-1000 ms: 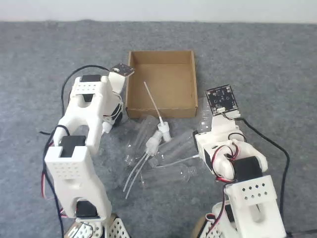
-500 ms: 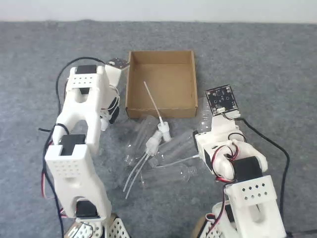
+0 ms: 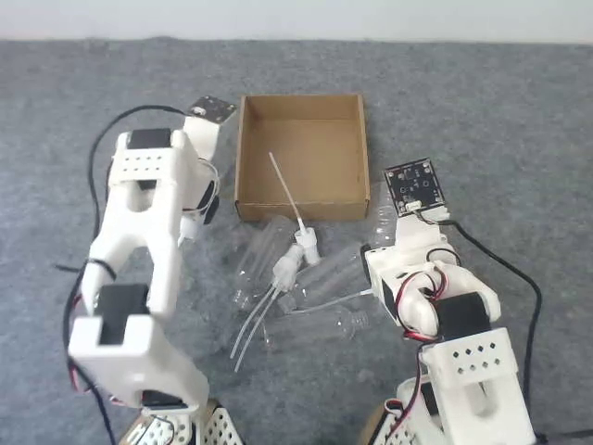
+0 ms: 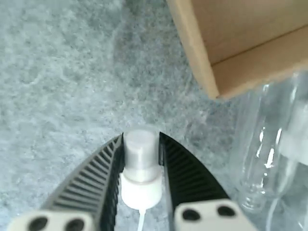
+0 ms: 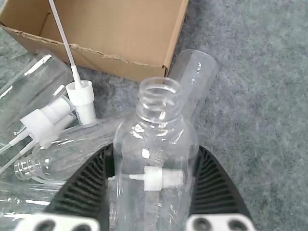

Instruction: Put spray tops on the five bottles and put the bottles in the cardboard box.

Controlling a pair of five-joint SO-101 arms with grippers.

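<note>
My left gripper (image 4: 140,139) is shut on a white spray top (image 4: 139,161), held above the grey carpet just off a corner of the cardboard box (image 4: 231,43). In the high view the left arm (image 3: 148,199) stands left of the box (image 3: 243,158). My right gripper (image 5: 155,154) is shut on a clear bottle (image 5: 156,144), neck open and pointing toward the box (image 5: 120,29). Clear bottles (image 3: 264,252) (image 3: 320,326) lie between the arms with four spray tops (image 3: 309,243) (image 3: 287,267). One top's long tube leans over the box's front wall.
Another bottle (image 5: 195,72) lies on the carpet by the box's near right corner. Thin dip tubes (image 3: 248,324) trail from the loose tops toward the front. Open carpet (image 3: 500,139) lies right of the box and behind it.
The left arm has raised its gripper a little. The right arm has not moved.
</note>
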